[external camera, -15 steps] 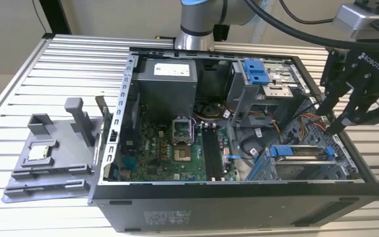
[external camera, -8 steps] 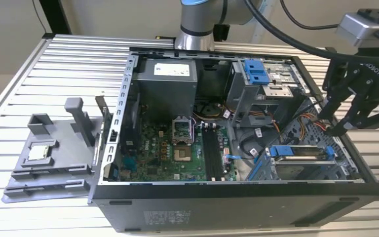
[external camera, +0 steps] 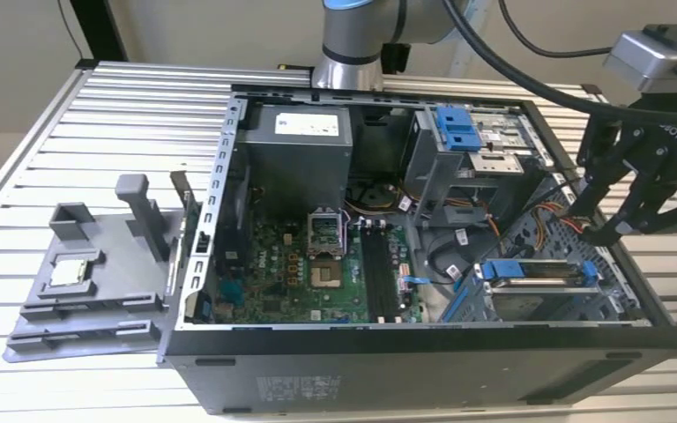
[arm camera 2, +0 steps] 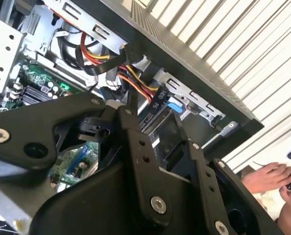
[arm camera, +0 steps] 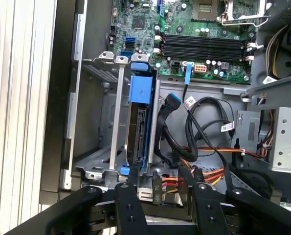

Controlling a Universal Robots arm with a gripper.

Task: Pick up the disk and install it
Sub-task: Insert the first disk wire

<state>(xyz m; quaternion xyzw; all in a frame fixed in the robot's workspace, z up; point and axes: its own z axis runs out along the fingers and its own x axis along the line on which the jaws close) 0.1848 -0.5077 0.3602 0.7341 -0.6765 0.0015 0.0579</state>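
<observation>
- A black desktop computer case point(external camera: 433, 366) with its side panel off is seen lying on a ribbed metal table point(external camera: 103, 106).
- The disk point(external camera: 535, 275), a flat silver hard drive in a blue plastic frame, is found seated in the metal drive cage at the corner of the case towards the exterior view's lower right.
- In the first wrist view the disk point(arm camera: 138, 122) is shown standing on its narrow edge between the cage rails.
- Its long axis is laid along the case floor. The blue end is pointed towards the green motherboard point(arm camera: 204, 44) and the opposite end towards the gripper point(arm camera: 166, 191).
- In the exterior view that same axis is run from left to right, with the blue end at the exterior view's left.
- The black two-fingered gripper point(external camera: 627, 225) is held over the case edge just beside the cage, at the exterior view's right.
- Its fingers point(arm camera: 130, 205) are spread apart and nothing is grasped. A bundle of red, orange and yellow wires point(arm camera: 209, 172) is seen through the gap.
- Neither fingertip touches the disk's frame.
- A person's hand point(arm camera 2: 271, 177) is seen on the table outside the case in the second wrist view.
- A grey plastic fixture point(external camera: 92, 282) is placed beside the case at the exterior view's left.
</observation>
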